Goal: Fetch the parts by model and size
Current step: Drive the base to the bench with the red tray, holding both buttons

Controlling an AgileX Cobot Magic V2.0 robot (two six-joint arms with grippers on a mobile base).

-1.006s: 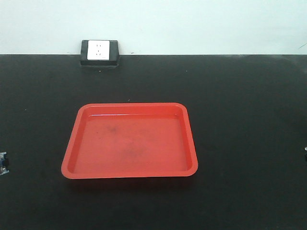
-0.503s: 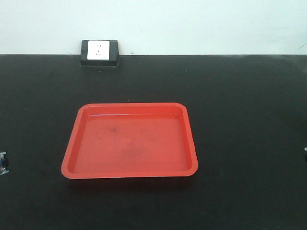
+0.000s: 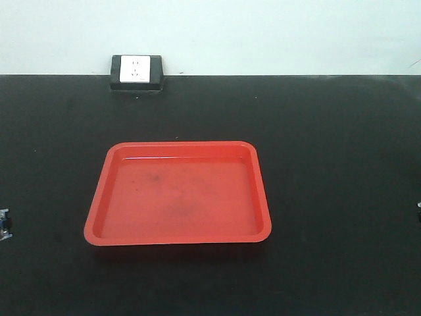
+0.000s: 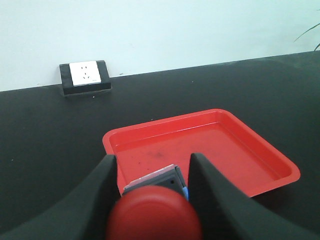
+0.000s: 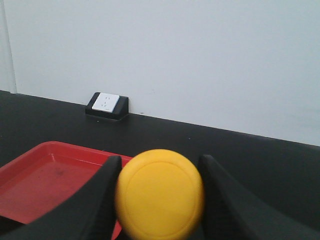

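Red tray holds nothing yet; your left gripper pinches the red-capped switch, your right gripper the yellow-capped switch. Both look fetched, you've only the drop-off left.

Obstacles: the red tray lies on the black table, slightly left of centre. Its low raised rim runs around all four sides, and the tray floor is open from above. The socket box stands at the far edge against the wall, far-left of the tray and well apart from it. The wall closes off the far side.

Free room: bare table surface runs left, right, near and far of the tray, widest on the right.

Jaw gaps: the left gripper is filled by the red-capped switch, and the right gripper by the yellow-capped switch.
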